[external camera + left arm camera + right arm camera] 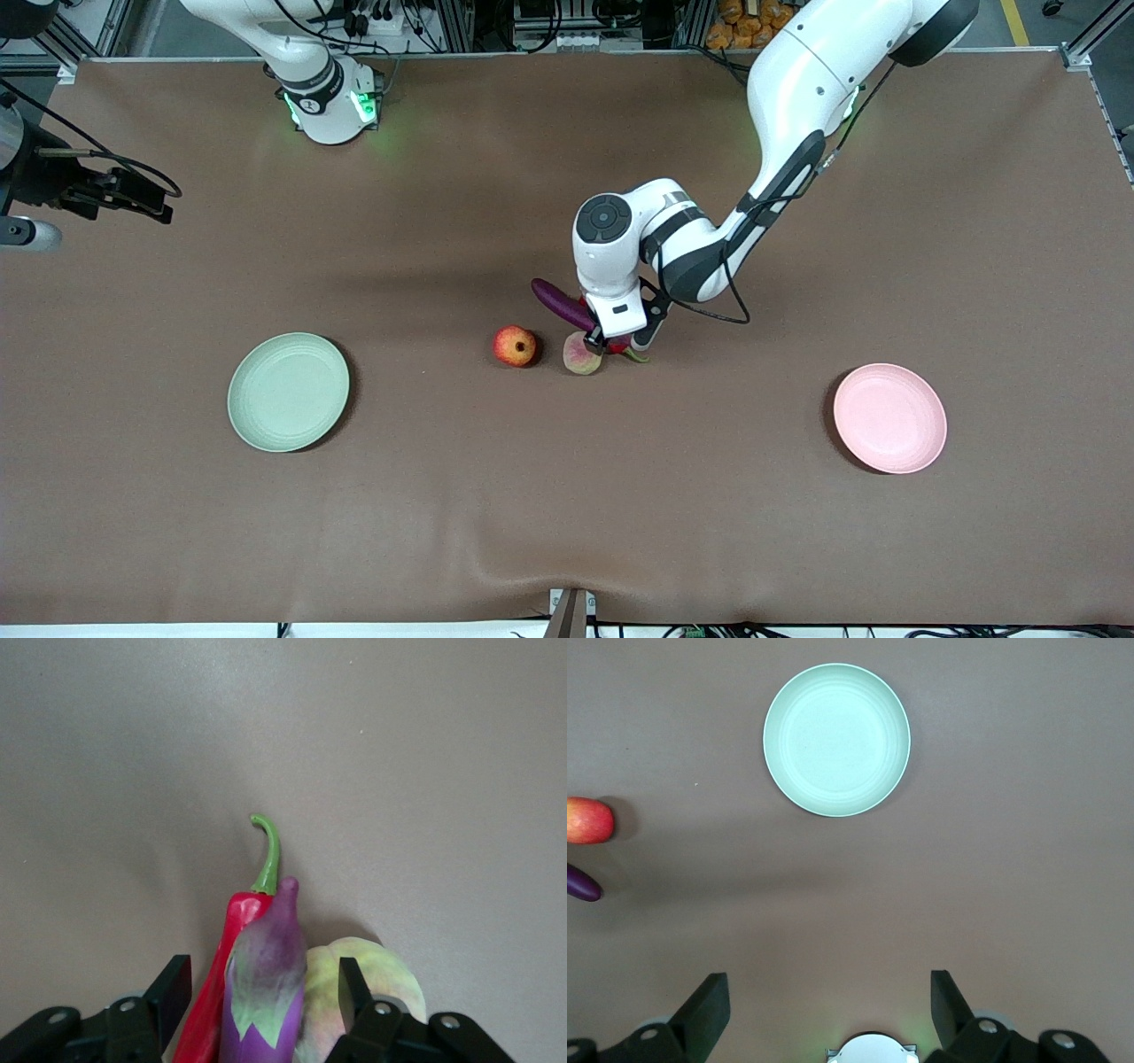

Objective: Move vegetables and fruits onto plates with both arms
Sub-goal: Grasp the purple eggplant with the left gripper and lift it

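My left gripper point(619, 339) is down at the table's middle, open, its fingers point(174, 990) straddling the purple eggplant point(266, 983) and the red chili point(232, 939), with a gap on each side. The pinkish-green peach point(390, 979) lies against the eggplant, partly under one finger. In the front view the eggplant point(558, 304) runs out from under the hand, with the peach point(580, 354) and the pomegranate point(515, 346) beside it. My right gripper point(830, 1005) waits open and empty, high over the right arm's end of the table. Both plates are bare: green point(288, 392), pink point(889, 417).
Brown cloth covers the whole table. The green plate point(836, 740) lies below my right gripper's view, with the pomegranate point(586, 820) and the eggplant's tip point(580, 883) at its edge. The right arm's base point(332, 106) stands along the table's robot side.
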